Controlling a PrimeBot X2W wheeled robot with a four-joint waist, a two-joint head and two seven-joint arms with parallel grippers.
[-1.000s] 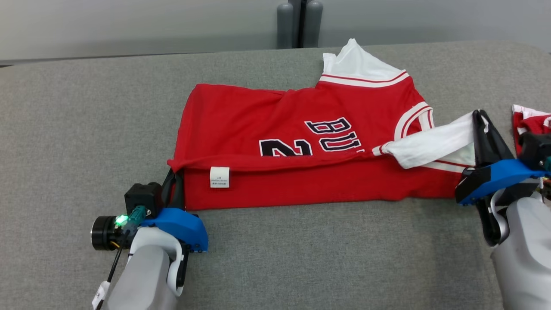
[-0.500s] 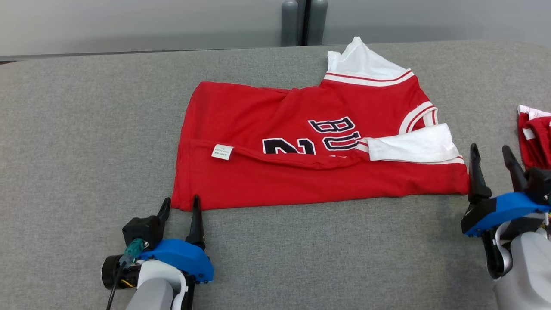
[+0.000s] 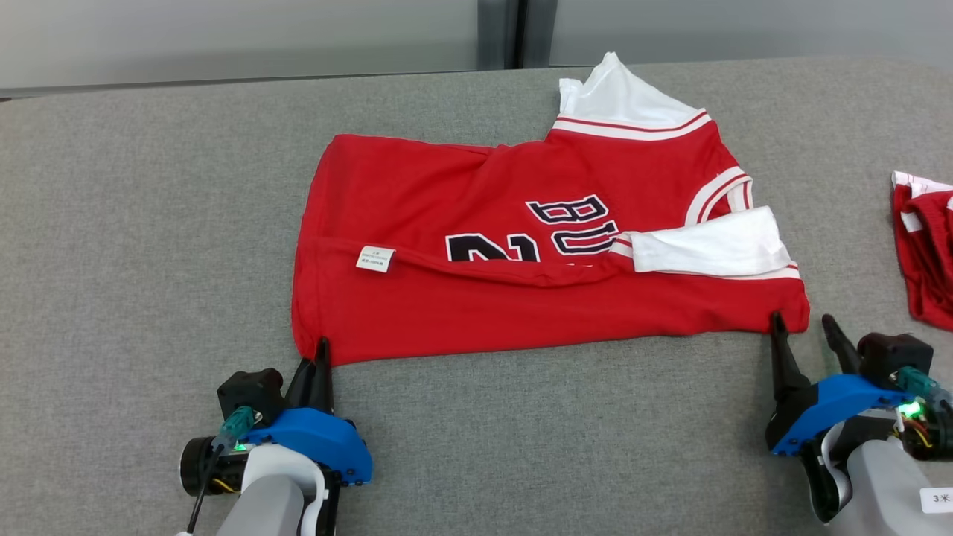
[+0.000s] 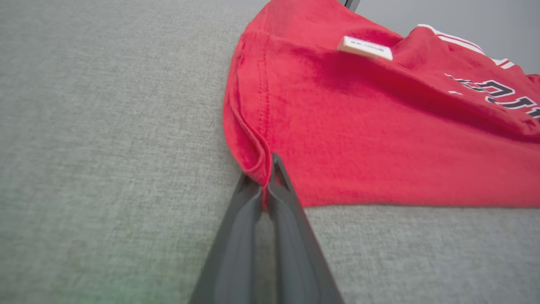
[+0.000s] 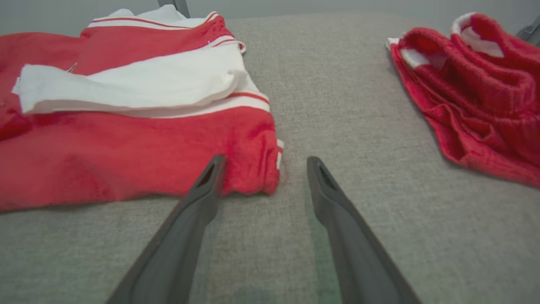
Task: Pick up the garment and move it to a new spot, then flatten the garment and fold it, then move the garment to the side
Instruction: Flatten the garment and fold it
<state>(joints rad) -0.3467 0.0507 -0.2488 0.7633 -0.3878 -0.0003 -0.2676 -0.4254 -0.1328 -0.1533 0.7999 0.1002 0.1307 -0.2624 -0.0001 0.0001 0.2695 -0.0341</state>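
The garment (image 3: 521,305) is a red jersey with white sleeves and black lettering. It lies folded lengthwise on the grey padded surface (image 3: 149,223). My left gripper (image 3: 320,348) is shut on its near left corner; in the left wrist view (image 4: 261,173) red cloth is pinched between the closed fingers. My right gripper (image 3: 802,320) stands open at the near right corner, and the right wrist view (image 5: 265,162) shows that corner of the garment (image 5: 105,160) lying between the fingers, untouched by the right one. A white label (image 3: 374,258) lies on the folded-over layer.
A second red and white piece of clothing (image 3: 923,253) lies crumpled at the right edge, close to my right arm and also on the right of the right wrist view (image 5: 476,97). A dark post (image 3: 514,33) stands behind the surface's far edge.
Both grippers let go of the folded-over edge and drew back to the near corners. My left gripper opened, then shut on the near left corner. My right gripper opened and moved inward.
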